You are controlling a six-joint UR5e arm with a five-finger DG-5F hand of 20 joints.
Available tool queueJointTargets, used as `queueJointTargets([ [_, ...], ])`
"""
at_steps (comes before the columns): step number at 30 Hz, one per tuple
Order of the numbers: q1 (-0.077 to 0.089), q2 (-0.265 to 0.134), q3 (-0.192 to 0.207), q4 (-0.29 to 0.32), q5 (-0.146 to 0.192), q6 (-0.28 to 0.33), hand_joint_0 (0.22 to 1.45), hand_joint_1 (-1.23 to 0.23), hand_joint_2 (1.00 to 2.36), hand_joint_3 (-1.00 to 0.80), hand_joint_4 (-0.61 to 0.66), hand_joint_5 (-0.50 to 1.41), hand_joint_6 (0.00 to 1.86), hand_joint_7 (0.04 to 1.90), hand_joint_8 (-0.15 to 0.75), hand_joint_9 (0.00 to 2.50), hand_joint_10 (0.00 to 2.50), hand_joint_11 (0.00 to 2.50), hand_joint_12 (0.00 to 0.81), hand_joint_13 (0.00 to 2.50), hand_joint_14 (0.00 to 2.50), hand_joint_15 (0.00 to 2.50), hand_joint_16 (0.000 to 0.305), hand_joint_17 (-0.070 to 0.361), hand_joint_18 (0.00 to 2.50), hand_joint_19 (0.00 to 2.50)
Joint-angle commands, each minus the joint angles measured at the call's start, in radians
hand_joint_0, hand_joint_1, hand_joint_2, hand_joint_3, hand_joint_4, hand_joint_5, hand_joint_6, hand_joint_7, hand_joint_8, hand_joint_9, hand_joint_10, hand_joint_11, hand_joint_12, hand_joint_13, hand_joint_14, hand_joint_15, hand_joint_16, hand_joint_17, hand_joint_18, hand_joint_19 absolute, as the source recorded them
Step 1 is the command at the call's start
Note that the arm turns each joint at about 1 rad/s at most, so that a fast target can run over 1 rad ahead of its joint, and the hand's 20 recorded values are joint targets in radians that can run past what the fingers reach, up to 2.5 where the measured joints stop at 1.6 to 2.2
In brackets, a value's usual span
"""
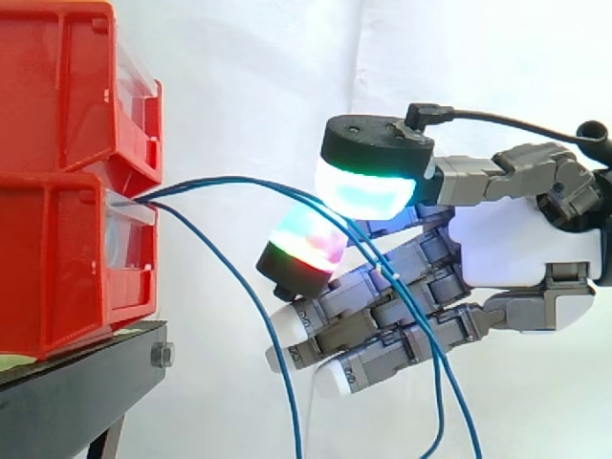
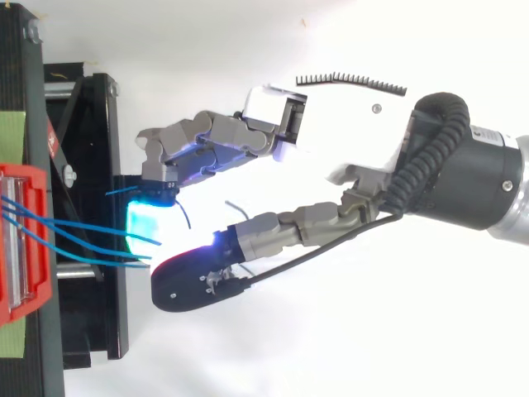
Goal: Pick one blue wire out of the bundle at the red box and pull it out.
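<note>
A bundle of thin blue wires [image 1: 229, 180] comes out of the gap between two stacked red bins [image 1: 57, 268] at the left and sags down to the right. In the side view my hand [image 1: 507, 239] reaches in from the right with its fingers curled. The wires run between the cyan-green thumb pad [image 1: 368, 186] and a multicoloured finger pad [image 1: 308, 247], which sit close together on them. The wires then hang down across the other fingers. From above, the wires [image 2: 83, 225] leave the red bin [image 2: 25, 240] and vanish under the thumb of the hand [image 2: 347, 124].
The bins rest on a black stand [image 1: 76, 392], whose frame [image 2: 99, 165] lies just left of the fingertips. One separate blue wire [image 1: 251, 292] hangs down between the bins and the hand. A white curtain is behind.
</note>
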Motion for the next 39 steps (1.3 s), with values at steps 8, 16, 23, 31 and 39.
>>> queueJointTargets([
  [8,-0.001,0.0,0.0,-0.001,0.0,0.0,0.63,-0.67,1.01,-0.13,0.24,-0.18,0.76,1.05,0.361,0.61,0.01,0.36,0.455,0.24,0.0,0.05,0.066,0.149,0.43,0.27],
  [16,0.0,0.0,0.0,-0.001,0.0,0.0,0.6,-0.52,1.01,-0.12,0.25,-0.15,0.7,1.1,0.388,0.65,0.01,0.34,0.475,0.25,0.0,0.05,0.07,0.158,0.44,0.28],
  [23,-0.001,0.0,0.0,-0.001,0.0,0.0,0.6,-0.51,1.01,-0.13,0.24,-0.14,0.69,1.14,0.39,0.66,0.01,0.34,0.47,0.25,0.0,0.06,0.07,0.157,0.43,0.28],
  [31,-0.001,0.0,-0.001,-0.001,0.0,0.002,0.56,-0.55,1.02,-0.26,0.21,-0.15,0.72,1.16,0.368,0.66,0.01,0.37,0.441,0.24,0.0,0.06,0.063,0.142,0.38,0.3],
  [39,0.0,0.0,0.0,-0.004,-0.002,0.023,0.55,-0.62,1.01,-0.31,0.25,-0.16,0.8,1.13,0.377,0.7,0.01,0.43,0.442,0.24,0.0,0.07,0.063,0.143,0.39,0.3],
])
